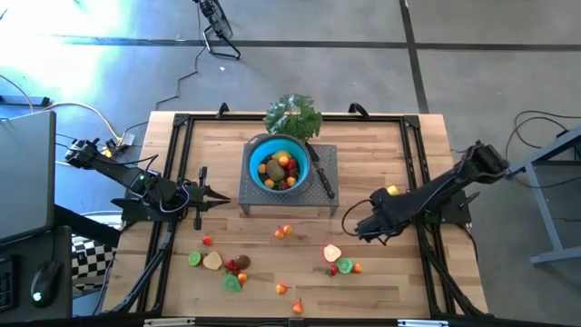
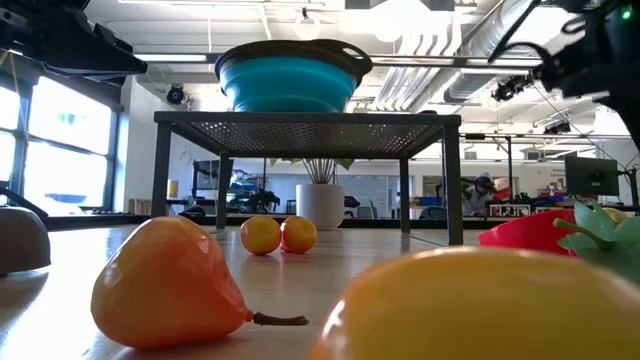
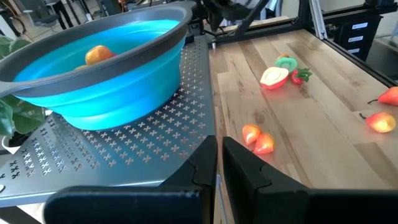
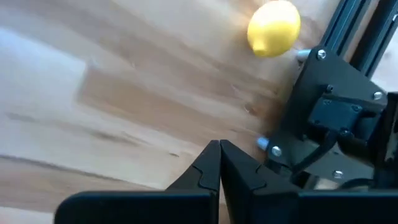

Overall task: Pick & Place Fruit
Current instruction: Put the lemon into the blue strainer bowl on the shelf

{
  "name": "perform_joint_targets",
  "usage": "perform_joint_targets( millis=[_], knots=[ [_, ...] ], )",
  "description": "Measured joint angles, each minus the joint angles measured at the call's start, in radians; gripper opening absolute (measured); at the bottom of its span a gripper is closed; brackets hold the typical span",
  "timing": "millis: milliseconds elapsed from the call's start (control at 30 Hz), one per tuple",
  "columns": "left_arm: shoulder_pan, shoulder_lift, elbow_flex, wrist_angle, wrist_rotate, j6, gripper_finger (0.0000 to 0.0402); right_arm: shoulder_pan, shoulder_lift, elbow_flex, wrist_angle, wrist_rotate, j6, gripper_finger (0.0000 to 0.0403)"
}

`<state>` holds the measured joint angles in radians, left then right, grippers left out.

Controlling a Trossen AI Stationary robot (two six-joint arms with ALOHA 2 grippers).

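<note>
Small toy fruits lie scattered on the near half of the wooden table: an orange pair (image 1: 284,232), a cream apple slice (image 1: 332,252), a green slice with a strawberry (image 1: 343,267), and a cluster (image 1: 222,264) toward the left. Several more sit in the blue bowl (image 1: 280,163). A yellow lemon (image 1: 392,191) rests on the wood beside my right arm. My right gripper (image 1: 356,224) is shut and empty over bare wood, with the lemon (image 4: 273,28) behind it. My left gripper (image 1: 227,197) is shut and empty, level, pointing at the grey stand (image 3: 124,149).
The bowl (image 2: 290,75) stands on a grey perforated stand (image 1: 259,202) at mid-table, with a black-handled knife (image 1: 322,177) beside it and a leafy green bunch (image 1: 292,115) behind. A black frame (image 1: 413,163) borders the table. An orange pear (image 2: 165,283) lies near the low camera.
</note>
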<state>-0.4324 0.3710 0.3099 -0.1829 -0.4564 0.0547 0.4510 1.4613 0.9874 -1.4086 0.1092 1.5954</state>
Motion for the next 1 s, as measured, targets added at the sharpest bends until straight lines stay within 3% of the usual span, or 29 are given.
perform_joint_targets(
  millis=[133, 333, 467, 667, 1000],
  knots=[
    [0.000, 0.000, 0.000, 0.000, 0.000, 0.000, 0.0022, -0.002, -0.062, 0.000, 0.000, 0.088, 0.146, 0.0003],
    [0.000, 0.000, 0.000, 0.000, 0.000, 0.000, 0.0022, -0.078, -0.100, 0.000, -0.022, 0.101, 0.298, 0.0003],
    [0.000, 0.000, 0.000, 0.000, 0.000, 0.000, 0.0022, -0.134, -0.094, 0.000, -0.081, 0.123, 0.362, 0.0003],
    [0.000, 0.000, 0.000, 0.000, 0.000, 0.000, 0.0022, -0.167, -0.075, 0.000, -0.074, 0.274, 0.425, 0.0003],
    [0.000, 0.000, 0.000, -0.002, 0.000, 0.001, 0.0022, -0.141, -0.073, 0.000, -0.064, 0.330, 0.512, 0.0003]
  ],
)
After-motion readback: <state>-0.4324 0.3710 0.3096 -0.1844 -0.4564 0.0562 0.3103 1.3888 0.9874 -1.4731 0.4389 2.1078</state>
